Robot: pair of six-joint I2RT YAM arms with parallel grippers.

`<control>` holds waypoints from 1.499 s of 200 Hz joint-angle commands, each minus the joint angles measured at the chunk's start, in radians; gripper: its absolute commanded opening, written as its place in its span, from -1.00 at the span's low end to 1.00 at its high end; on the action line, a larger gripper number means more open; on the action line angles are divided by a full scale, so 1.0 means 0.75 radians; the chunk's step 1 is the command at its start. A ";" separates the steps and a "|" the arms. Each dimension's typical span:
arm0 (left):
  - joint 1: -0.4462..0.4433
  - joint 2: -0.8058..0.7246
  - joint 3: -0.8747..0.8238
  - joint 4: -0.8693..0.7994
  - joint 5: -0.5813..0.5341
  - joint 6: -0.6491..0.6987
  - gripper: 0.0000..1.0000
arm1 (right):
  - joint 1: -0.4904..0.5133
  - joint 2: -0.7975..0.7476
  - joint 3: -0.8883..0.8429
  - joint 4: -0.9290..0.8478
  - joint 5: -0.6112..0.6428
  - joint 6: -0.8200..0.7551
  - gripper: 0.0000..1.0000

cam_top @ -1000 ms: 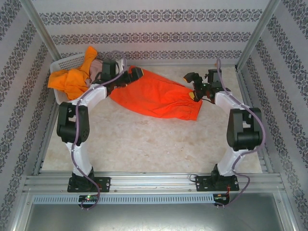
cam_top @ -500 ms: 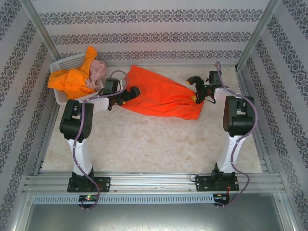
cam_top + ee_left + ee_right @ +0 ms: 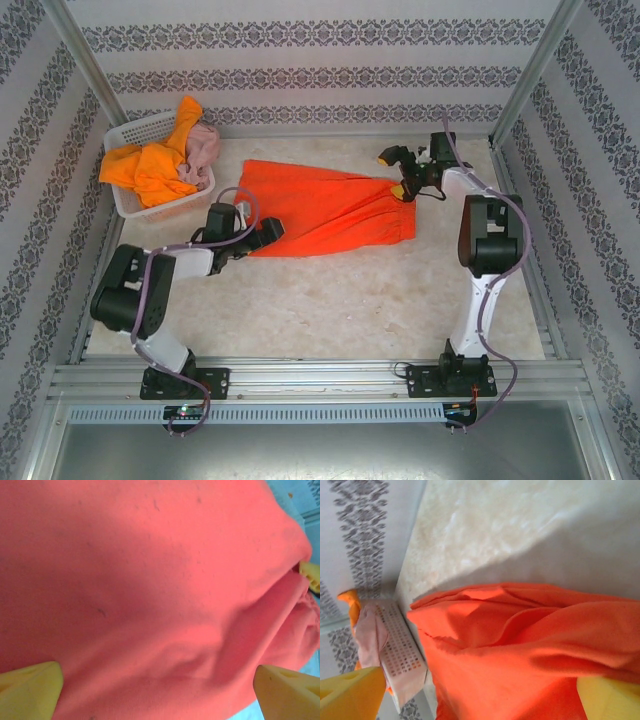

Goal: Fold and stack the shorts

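Note:
The red-orange shorts (image 3: 325, 205) lie spread out in the middle of the table. My left gripper (image 3: 268, 234) sits low at their near-left corner. In the left wrist view the red cloth (image 3: 150, 580) lies close under the gripper (image 3: 160, 695), whose yellow fingertips (image 3: 30, 690) stand wide apart and open. My right gripper (image 3: 398, 172) hovers at the shorts' far-right corner, also open; its wrist view shows the wrinkled shorts (image 3: 520, 645) between the spread jaws (image 3: 480, 697). Bright orange shorts (image 3: 150, 165) and dusty pink shorts (image 3: 205, 145) hang in the basket.
The white mesh basket (image 3: 135, 130) stands at the far left against the wall, and shows in the right wrist view as well (image 3: 400, 655). Patterned walls and metal posts (image 3: 530, 70) enclose the table. Bare tabletop (image 3: 330, 300) lies in front of the shorts.
My left arm has drawn back from beside the basket to the shorts' near-left corner. The right gripper shifted slightly farther back. The red-orange shorts now lie flatter and squarer.

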 commanded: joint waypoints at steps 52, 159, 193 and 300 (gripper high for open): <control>-0.002 -0.091 0.379 -0.221 0.020 0.048 1.00 | 0.077 -0.413 -0.362 -0.026 -0.031 -0.150 0.95; 0.090 0.161 0.120 -0.057 -0.078 0.081 1.00 | -0.047 -0.353 -0.648 -0.158 0.087 -0.361 0.95; 0.098 0.094 -0.040 -0.052 -0.139 0.070 1.00 | -0.075 -0.366 -0.682 -0.233 0.083 -0.425 0.96; 0.098 -0.440 -0.128 -0.121 -0.035 0.188 1.00 | 0.075 -0.693 -0.545 -0.332 0.150 -0.600 0.96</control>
